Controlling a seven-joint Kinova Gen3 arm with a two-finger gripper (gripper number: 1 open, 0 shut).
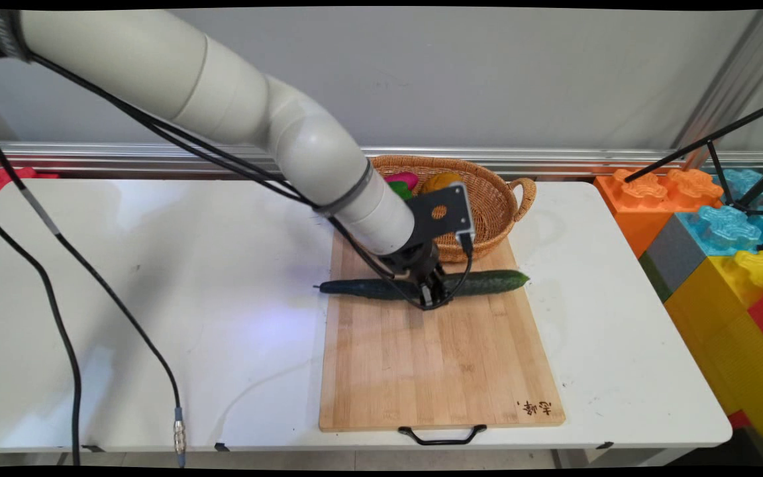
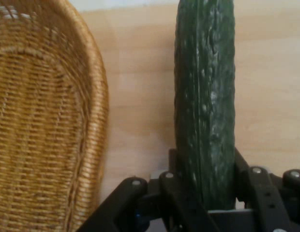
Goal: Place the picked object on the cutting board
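Main view first: my end effector point(image 1: 429, 293) is down on the cucumber point(image 1: 487, 281), fingers pinching it from either side near its middle. The cucumber lies flat across the far part of the wooden cutting board point(image 1: 434, 358), running left to right, its dark stem end poking just past the board's left edge and its lighter green tip reaching toward the right edge.

Just beyond it sits the wicker basket point(image 1: 494, 199), resting partly on the board's far edge, with a loop handle on its right side. Inside I can make out something pink point(image 1: 403, 178), something green point(image 1: 400, 190) just beside it, and an orange-yellow item point(image 1: 441, 181); my own wrist hides the rest, so I cannot tell what they are.

Hand view now: the cucumber point(image 2: 205, 106) fills the middle, long, dark green, bumpy skin with pale flecks, and my black fingers point(image 2: 181, 191) close against it at the bottom. The basket's point(image 2: 48, 125) woven wall curves up along the left, close beside the cucumber but apart from it, pale board showing between them.

The board lies on the white bench point(image 1: 156, 278), black handle point(image 1: 442, 435) at its near edge.
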